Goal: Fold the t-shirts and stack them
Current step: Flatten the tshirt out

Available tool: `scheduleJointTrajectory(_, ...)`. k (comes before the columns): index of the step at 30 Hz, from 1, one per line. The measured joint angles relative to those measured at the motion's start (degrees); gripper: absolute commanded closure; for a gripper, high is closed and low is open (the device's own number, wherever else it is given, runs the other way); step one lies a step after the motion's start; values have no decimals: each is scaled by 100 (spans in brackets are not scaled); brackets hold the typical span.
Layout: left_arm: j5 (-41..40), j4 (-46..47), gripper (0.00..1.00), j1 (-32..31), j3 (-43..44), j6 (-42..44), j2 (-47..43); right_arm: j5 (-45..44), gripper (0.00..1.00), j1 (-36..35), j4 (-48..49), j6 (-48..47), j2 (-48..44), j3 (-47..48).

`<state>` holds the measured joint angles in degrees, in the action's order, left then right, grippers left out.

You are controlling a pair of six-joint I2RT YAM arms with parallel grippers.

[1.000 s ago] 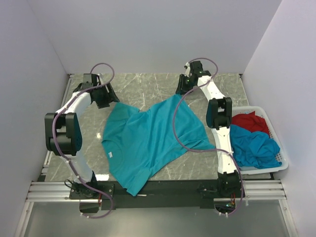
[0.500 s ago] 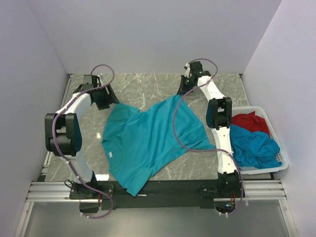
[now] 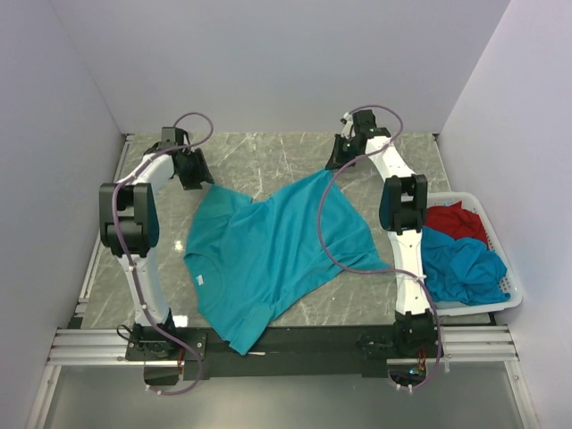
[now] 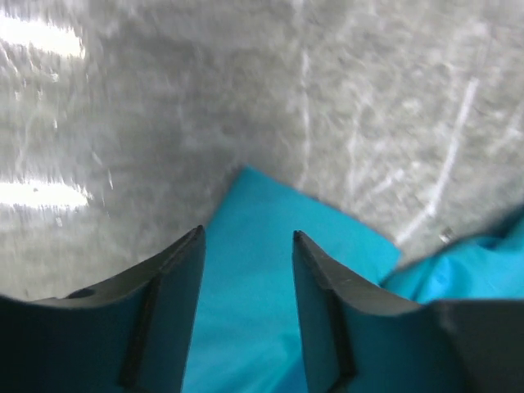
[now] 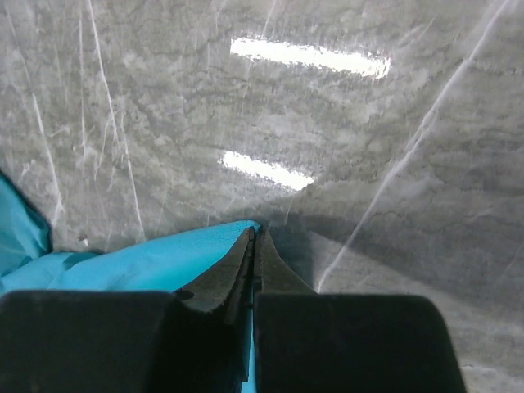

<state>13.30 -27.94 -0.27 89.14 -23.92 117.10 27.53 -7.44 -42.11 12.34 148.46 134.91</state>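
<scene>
A teal t-shirt (image 3: 268, 250) lies spread flat on the marble table, its collar at the near left. My left gripper (image 3: 198, 179) stands at the shirt's far left corner. In the left wrist view that gripper (image 4: 248, 233) is open, and the teal corner (image 4: 327, 237) lies in the gap under its fingers. My right gripper (image 3: 332, 164) is at the shirt's far right corner. The right wrist view shows that gripper (image 5: 255, 231) shut on the edge of the teal cloth (image 5: 139, 266), with a sliver of cloth pinched between the jaws.
A white slatted basket (image 3: 500, 299) stands at the right table edge, with a red t-shirt (image 3: 456, 221) and a bright blue t-shirt (image 3: 460, 264) crumpled in it. White walls close in the table on three sides. The right arm's cable loops over the teal shirt.
The right gripper has closed on the shirt's far right corner. The left arm's elbow has swung up and inward, and its jaws stand narrower than before.
</scene>
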Motion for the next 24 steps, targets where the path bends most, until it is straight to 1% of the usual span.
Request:
scheduleJointTrajectory(2, -109, -131, 53, -31, 295, 72, 269, 101, 100, 26, 31, 2, -52, -96)
scheduleJointTrajectory(4, -236, -254, 54, -72, 601, 138, 531, 188, 100, 35, 52, 2, -59, -149)
scheduleJointTrajectory(10, -699, -640, 54, -339, 1368, 374, 1187, 323, 100, 31, 52, -24, -101, -450)
scheduleJointTrajectory(12, -857, -728, 55, -435, 1534, 435, 1241, 348, 100, 31, 39, -35, -111, -492)
scheduleJointTrajectory(22, -1440, -1021, 56, -713, 1617, 610, 1252, 367, 100, 31, 50, -92, -374, -595)
scheduleJointTrajectory(24, -1528, -1058, 59, -717, 1617, 627, 1252, 367, 100, 31, 52, -107, -435, -605)
